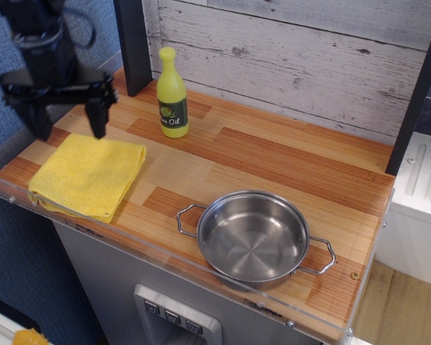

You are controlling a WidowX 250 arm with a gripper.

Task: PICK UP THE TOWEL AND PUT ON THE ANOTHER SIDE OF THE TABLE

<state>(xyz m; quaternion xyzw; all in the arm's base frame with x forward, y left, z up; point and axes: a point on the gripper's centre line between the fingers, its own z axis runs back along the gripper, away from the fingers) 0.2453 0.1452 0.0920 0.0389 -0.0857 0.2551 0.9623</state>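
The pincer (pixel 68 126) is hanging in the air over the left end of the table (pixel 273 154), its two dark fingers (pixel 97 118) pointing down and standing wide apart with nothing between them. Its fingertips are showing just above the far edge of the towel (pixel 86 176); whether they are touching the cloth cannot be told, though they appear to be clear of it. The black arm is rising out of the top left corner of the view.

The towel is lying flat and folded at the table's front left corner, its near edge sitting just beside the clear acrylic rim (pixel 165 255) that is running along the front edge. Nothing is resting on it, and its bright yellow surface is showing a soft terry texture.

A yellow-green oil bottle (pixel 172 93) is standing upright near the back edge of the table, beside a dark vertical post (pixel 133 43) and well apart from the towel. A steel pan (pixel 255 237) with two wire handles is sitting near the front edge, right of the middle, empty and open side up, also well apart from the towel. The right end of the table is showing bare striped wood, and a whitewashed plank wall (pixel 287 57) is running behind the back edge.
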